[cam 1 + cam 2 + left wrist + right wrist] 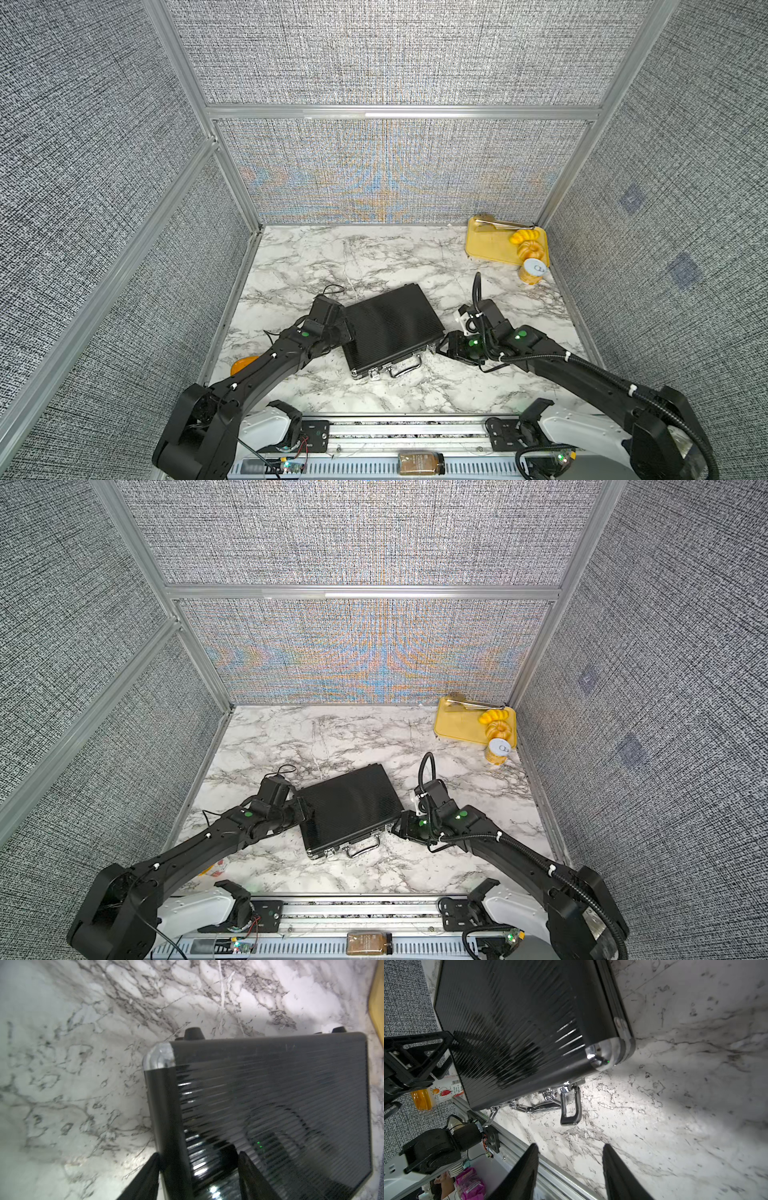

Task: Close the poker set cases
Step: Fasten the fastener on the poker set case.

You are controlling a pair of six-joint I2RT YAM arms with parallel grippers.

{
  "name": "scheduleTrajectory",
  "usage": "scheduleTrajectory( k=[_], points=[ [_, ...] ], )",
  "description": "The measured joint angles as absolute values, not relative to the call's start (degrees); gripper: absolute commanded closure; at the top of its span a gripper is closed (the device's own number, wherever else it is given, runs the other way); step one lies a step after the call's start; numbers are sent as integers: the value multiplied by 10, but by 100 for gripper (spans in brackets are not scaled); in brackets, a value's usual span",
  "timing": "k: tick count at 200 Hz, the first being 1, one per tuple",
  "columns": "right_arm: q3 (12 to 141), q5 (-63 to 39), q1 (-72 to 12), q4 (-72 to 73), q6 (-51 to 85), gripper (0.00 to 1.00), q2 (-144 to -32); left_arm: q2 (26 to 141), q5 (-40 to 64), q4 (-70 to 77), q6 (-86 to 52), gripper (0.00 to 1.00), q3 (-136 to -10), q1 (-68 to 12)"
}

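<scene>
The poker set case (390, 324) (349, 808) lies flat on the marble table with its black ribbed lid down and its chrome handle (405, 365) toward the front. My left gripper (343, 332) (198, 1154) is open and straddles the case's (270, 1095) left edge, one finger against the side wall and the other over the lid. The right gripper (441, 349) (571, 1147) hovers open just off the case's (519, 1022) right front corner, with only marble between its fingers. Both front latches stick out from the front.
A yellow tray (486, 249) with pastries and tongs sits at the back right, with a yellow can (532, 272) in front of it. An orange bottle (243, 365) lies under the left arm. A brown jar (420, 463) rests on the front rail. Fabric walls enclose three sides.
</scene>
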State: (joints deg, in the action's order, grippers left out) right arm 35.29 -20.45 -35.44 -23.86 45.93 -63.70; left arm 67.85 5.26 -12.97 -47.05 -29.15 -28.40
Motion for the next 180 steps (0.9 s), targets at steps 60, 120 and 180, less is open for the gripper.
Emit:
scheduleTrajectory(
  k=[60, 120, 180],
  points=[
    [359, -170, -363, -229, 474, 52, -654, 672, 63, -102, -463, 49, -277, -284],
    [351, -142, -363, -233, 480, 58, -658, 669, 62, -107, -461, 49, -278, -284],
    [345, -140, -363, -220, 480, 62, -674, 666, 62, -107, -461, 49, -276, -284]
  ],
)
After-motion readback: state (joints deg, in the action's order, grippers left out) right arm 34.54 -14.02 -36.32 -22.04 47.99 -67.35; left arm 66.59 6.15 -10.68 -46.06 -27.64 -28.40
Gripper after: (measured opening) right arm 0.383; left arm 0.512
